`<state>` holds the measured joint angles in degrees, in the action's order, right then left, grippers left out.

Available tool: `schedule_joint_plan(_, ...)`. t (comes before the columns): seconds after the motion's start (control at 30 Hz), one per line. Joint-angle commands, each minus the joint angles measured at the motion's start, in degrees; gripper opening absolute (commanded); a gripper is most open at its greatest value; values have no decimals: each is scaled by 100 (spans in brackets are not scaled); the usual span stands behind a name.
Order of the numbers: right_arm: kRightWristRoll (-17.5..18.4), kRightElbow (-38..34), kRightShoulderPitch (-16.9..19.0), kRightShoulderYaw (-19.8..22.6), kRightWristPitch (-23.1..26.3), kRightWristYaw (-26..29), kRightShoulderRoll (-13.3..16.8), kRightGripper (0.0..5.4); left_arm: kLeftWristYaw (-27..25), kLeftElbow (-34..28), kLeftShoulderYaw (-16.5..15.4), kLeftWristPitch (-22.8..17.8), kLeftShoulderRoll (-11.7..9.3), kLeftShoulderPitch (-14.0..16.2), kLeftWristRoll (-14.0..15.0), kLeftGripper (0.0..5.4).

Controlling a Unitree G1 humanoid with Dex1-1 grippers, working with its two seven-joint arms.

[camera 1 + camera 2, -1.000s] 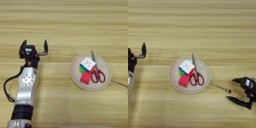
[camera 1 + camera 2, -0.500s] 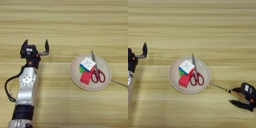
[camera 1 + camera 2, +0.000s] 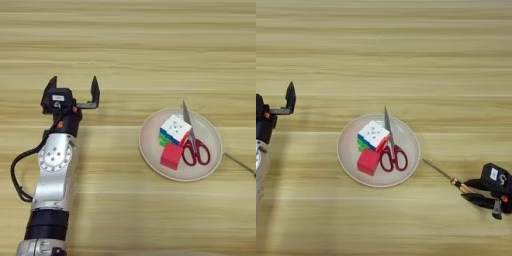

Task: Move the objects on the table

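All three objects lay together on the round beige plate point(image 3: 150, 150) near the middle of the desk point(image 3: 128, 45): the red cube point(image 3: 171, 156) at the front, the puzzle cube point(image 3: 175, 130) touching it from behind, and the scissors point(image 3: 192, 142) just beside both, blades pointing away from the robot. The left hand point(image 3: 73, 92) hovered well to the plate's left, fingers spread wide and holding nothing. The right hand point(image 3: 483, 192) sat low at the right edge, fingers closed on the handle of a screwdriver. A grasp appeared under way; the next move would likely lift the screwdriver.
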<state>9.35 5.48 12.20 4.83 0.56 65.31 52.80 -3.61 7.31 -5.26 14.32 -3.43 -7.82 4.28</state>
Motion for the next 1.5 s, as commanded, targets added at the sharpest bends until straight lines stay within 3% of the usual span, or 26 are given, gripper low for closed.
schedule_joint_plan(0.03,-221,220,17,-127,20,-57,88,95,-42,-77,18,51,8,6,29,540)
schedule_joint_plan(0.43,-112,106,-34,-65,216,-203,38,90,-90,-76,16,84,13,-8,74,540)
schedule_joint_plan(0.9,479,-346,-206,268,741,-517,-259,90,-139,-56,-8,77,-2,-67,120,540)
schedule_joint_plan(1.13,916,-783,-461,443,1400,-1030,-706,90,-155,-40,-28,72,-8,-118,134,540)
schedule_joint_plan(1.5,815,-1095,-600,276,2191,-2245,-1459,90,-191,-60,-72,71,-3,-138,175,540)
